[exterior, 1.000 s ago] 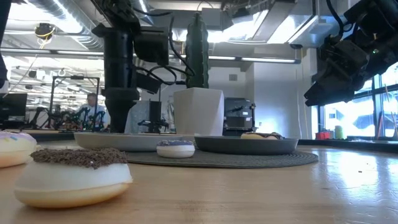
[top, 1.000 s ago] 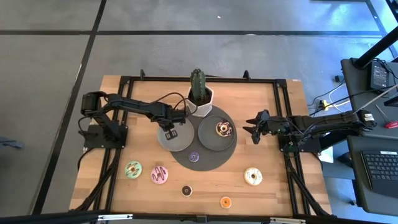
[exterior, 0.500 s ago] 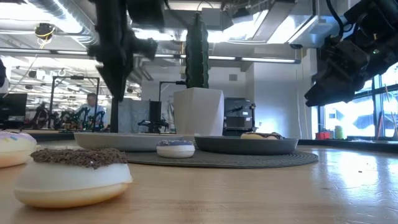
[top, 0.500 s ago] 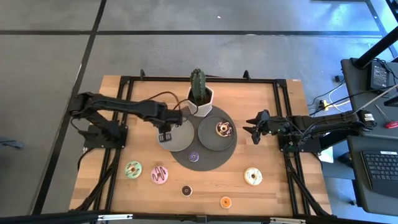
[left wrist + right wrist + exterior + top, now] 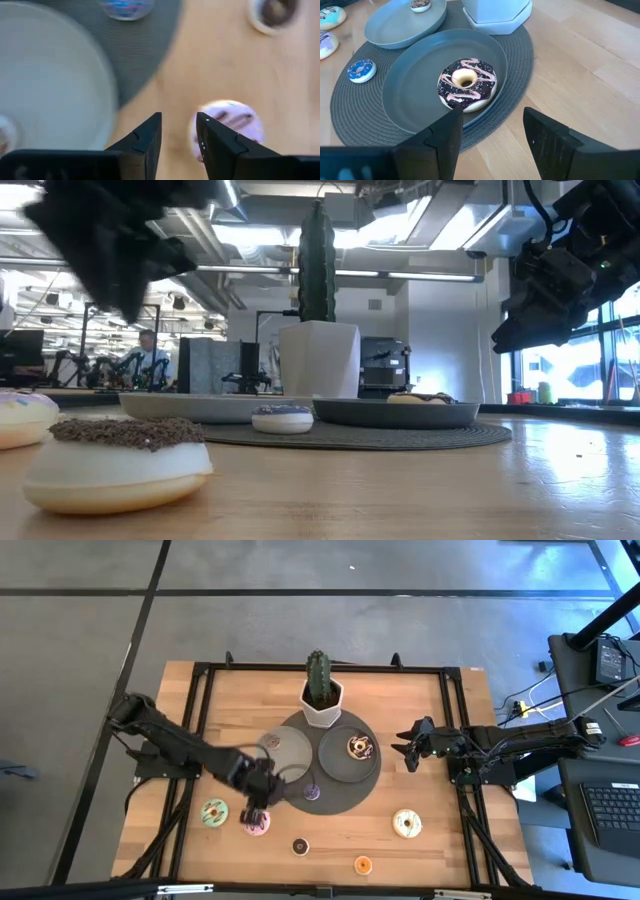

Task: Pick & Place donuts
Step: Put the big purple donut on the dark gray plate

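My left gripper (image 5: 252,812) hovers open just above the pink donut (image 5: 257,824), which lies flat on the wood beside the green donut (image 5: 214,812). In the left wrist view its fingers (image 5: 179,120) stand slightly apart, with the pink donut (image 5: 231,126) off to one side of them. A tiny donut (image 5: 420,5) lies on the left grey plate (image 5: 292,762). A chocolate donut (image 5: 466,84) lies on the right plate (image 5: 338,762). A small purple donut (image 5: 311,792) rests on the round mat. My right gripper (image 5: 408,752) waits open, right of the plates.
A white pot with a cactus (image 5: 322,700) stands on the mat's far side. Near the table's front edge lie a small dark donut (image 5: 300,846), an orange one (image 5: 362,864) and a cream one (image 5: 406,823). Black frame rails run along the table's sides.
My left gripper has risen from over the left plate and swung fast toward the table's near edge, ending above the pink donut. A tiny donut now shows on the left plate where the gripper stood. The right arm has kept still.
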